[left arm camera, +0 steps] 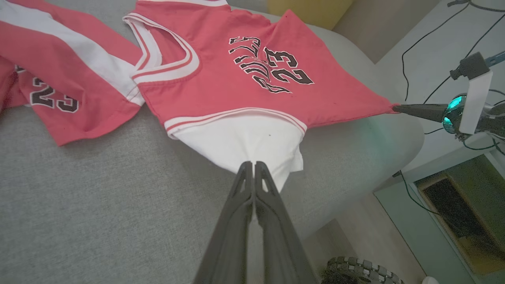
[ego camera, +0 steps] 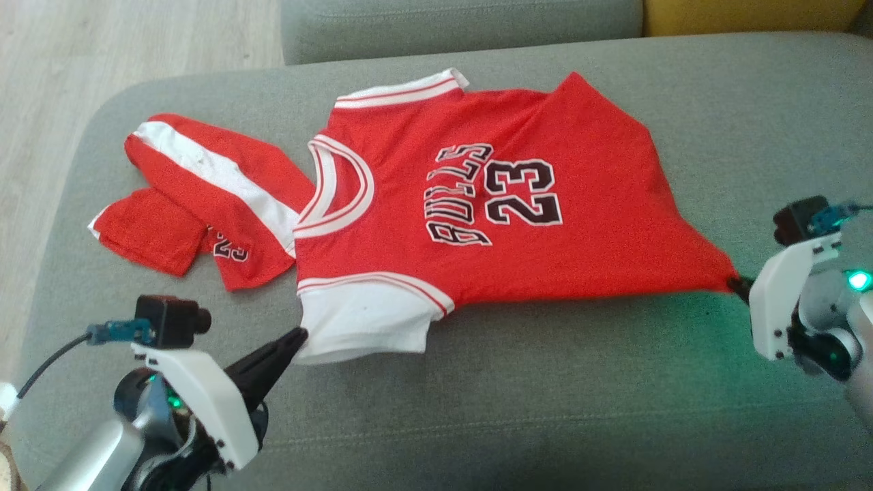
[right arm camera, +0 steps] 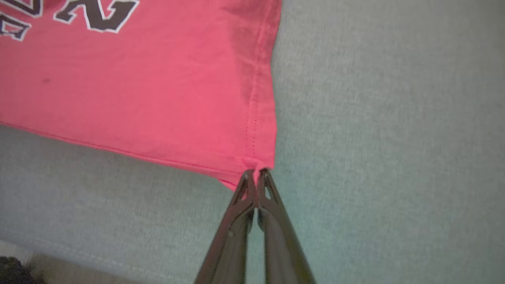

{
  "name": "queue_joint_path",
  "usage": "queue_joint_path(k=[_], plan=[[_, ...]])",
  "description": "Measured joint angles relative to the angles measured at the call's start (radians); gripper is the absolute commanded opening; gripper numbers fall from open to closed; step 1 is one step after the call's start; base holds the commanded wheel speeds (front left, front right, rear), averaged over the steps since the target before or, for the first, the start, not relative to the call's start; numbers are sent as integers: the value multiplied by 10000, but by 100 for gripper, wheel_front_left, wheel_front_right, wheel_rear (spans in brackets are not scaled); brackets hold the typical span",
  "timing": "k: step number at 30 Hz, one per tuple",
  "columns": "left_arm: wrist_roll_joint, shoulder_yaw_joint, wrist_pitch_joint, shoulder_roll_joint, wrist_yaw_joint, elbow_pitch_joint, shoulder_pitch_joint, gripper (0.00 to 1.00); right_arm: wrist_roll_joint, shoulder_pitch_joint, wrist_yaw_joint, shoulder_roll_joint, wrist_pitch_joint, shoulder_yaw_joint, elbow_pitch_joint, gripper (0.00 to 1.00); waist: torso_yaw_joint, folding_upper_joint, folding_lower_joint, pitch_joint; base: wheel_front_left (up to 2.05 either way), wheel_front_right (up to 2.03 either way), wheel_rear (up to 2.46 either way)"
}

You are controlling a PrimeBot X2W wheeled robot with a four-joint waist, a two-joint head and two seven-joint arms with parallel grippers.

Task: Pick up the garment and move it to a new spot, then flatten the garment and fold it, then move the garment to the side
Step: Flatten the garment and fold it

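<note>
Pinching one garment [ego camera: 586, 252], seemingly: two claws [ego camera: 300, 334] [ego camera: 736, 283]

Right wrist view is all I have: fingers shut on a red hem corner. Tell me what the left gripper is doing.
Observer: The left gripper is shut on the edge of the white sleeve of the garment.
Operator: Report how the cloth lies between the two grips.
Observer: Chest side up on the grey cushion, with its near edge running straight to the right gripper.
Operator: List anything else on that cushion.
Observer: Red shorts with a white stripe lie crumpled against the garment's neck end.
</note>
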Motion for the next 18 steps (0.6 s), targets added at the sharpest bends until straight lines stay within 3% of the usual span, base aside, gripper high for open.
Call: queue_joint_path(k=[8,11,18], plan=[[-527,-102,786,698,0,-640,591,0,1668,955,0,-949,2027,681,-1515,0,-30,0,0,-253,0,0,0],[-773,-299,1093,955,0,-899,868,0,1689,1216,0,-1327,2441,917,-1977,0,-47,0,0,-348,0,0,0],[-1427,-443,1563,1425,0,-1499,1300,0,2157,1748,0,-1423,3453,646,-2713,0,-102,0,0,-482,0,0,0]])
